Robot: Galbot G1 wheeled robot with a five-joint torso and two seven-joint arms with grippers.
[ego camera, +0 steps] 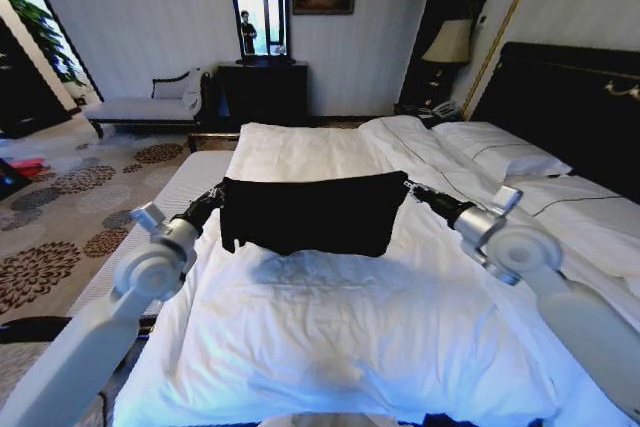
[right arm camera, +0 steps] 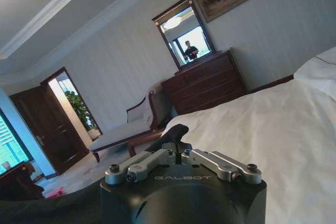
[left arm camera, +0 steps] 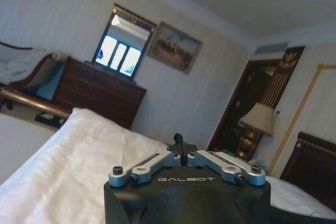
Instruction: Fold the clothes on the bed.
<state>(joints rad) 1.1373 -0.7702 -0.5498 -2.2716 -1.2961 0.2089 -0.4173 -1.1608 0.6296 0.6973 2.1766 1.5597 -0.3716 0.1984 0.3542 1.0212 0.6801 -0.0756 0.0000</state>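
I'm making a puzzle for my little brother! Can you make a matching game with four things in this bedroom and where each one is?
Things:
1. black T-shirt
2. left gripper
3. lamp
4. mirror

Places:
A. on the dark dresser by the far wall
B. pinching the shirt's edge on the robot's left
C. held stretched above the white duvet
D. beside the headboard, in the corner

Pairs: 1-C, 2-B, 3-D, 4-A

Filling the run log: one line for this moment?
left gripper: shut on T-shirt | right gripper: shut on T-shirt | T-shirt: lifted above bed
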